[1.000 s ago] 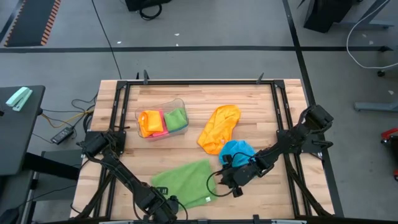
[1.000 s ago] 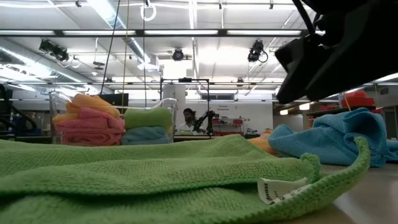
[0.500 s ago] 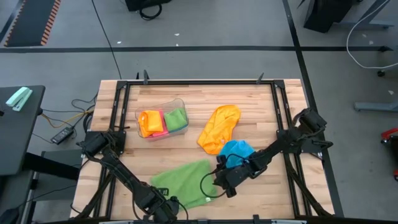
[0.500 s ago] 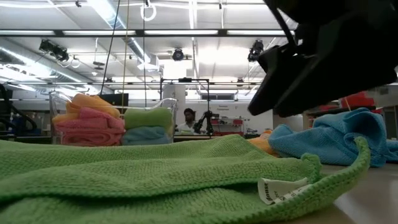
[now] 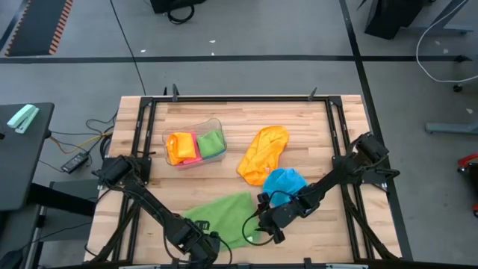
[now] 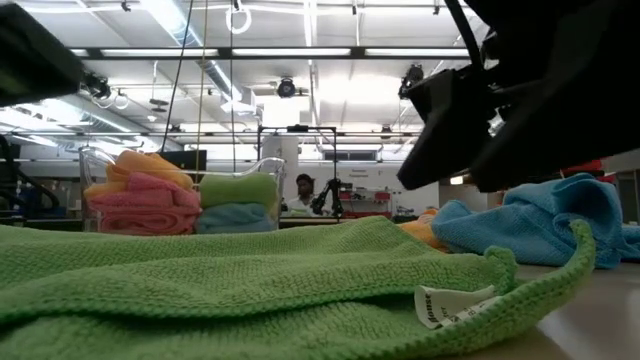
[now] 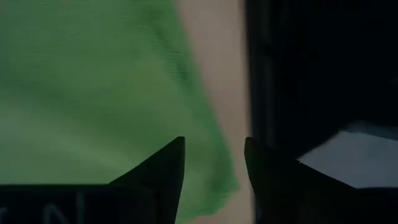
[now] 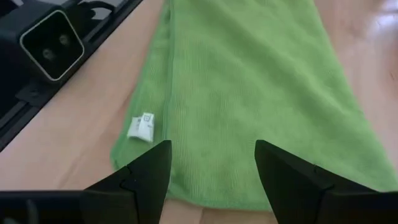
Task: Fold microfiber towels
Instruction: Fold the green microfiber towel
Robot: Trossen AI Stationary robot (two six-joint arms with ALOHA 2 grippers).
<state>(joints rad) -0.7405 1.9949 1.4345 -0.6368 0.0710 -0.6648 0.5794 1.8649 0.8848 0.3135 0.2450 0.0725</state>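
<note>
1. Green towel [image 5: 222, 217] lies flat on the near part of the wooden table [image 5: 314, 134], folded over on itself, its white tag [image 8: 141, 127] sticking out at one edge.
2. Right gripper [image 5: 263, 224] sits at the green towel's right edge, low over the cloth. In the right wrist view its fingers [image 8: 144, 171] are spread with a clear gap between them; the green towel shows through the gap. Nothing is held, and I cannot tell if the tips touch the cloth.
3. Left gripper [image 5: 203, 245] is at the near edge of the table, at the green towel's near corner. In the left wrist view its fingers [image 7: 163, 169] are parted, with the towel's edge and bare table showing between them. It grips nothing; contact with the cloth cannot be told.
4. Blue towel [image 5: 284, 181] lies bunched up just right of the green one, next to the right arm.
5. Orange towel [image 5: 263, 153] lies crumpled at the table's middle, touching the blue one's far side.
6. Clear tub [image 5: 196, 142] stands far left on the table, holding folded orange, pink and green towels. In the low view a blue one also shows under the green.
7. A person shows small in the room far behind the table in the low view.
</note>
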